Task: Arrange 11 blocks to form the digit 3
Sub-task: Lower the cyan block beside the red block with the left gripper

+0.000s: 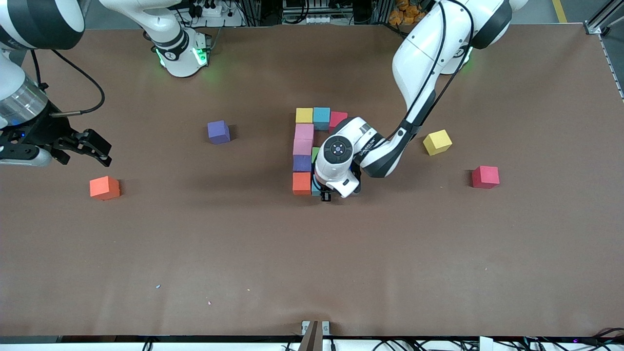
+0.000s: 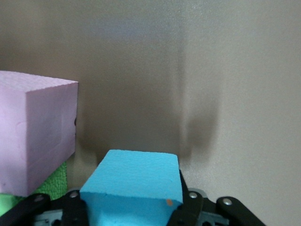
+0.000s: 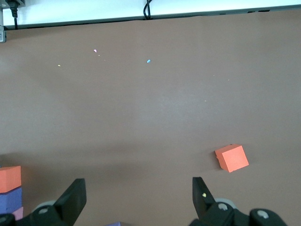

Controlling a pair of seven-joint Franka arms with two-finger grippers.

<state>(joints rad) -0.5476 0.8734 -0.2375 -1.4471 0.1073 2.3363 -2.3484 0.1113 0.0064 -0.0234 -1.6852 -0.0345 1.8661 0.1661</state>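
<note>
Blocks first: light blue block (image 2: 134,181) between the half-open fingers (image 2: 188,207) of the left gripper (image 2: 133,209), low beside the digit 3 (image 1: 303,146), at its row nearest the front camera. Appears to stand just beside the orange block (image 1: 301,183), on the side toward the left arm's end. Cannot tell whether touching the table (image 1: 312,268) yet, or touching the orange block.

Outward from there, in the left wrist view: pink block (image 2: 33,136) close by, with a green block (image 2: 51,186) beneath its edge. In the front view: column of orange, purple, pink and pink running away from the camera, then a row of yellow block (image 1: 304,115), second light blue block (image 1: 321,118) and red block (image 1: 338,119) farthest from it. Partly hidden under the left wrist, so no sure count.

Farther out, loose: purple block (image 1: 218,131) and loose orange block (image 1: 104,187) toward the right arm's end; loose yellow block (image 1: 437,142) and loose red block (image 1: 485,176) toward the left arm's end.

Right gripper (image 1: 92,146): spread wide, empty, waiting over bare table near the loose orange block.

Step in hand, by judgement: placing the middle cube of the row nearest the camera. Next move calls for seating it square and flush, letting go, lifting straight up without nudging neighbours, then fetching a loose cube.
</note>
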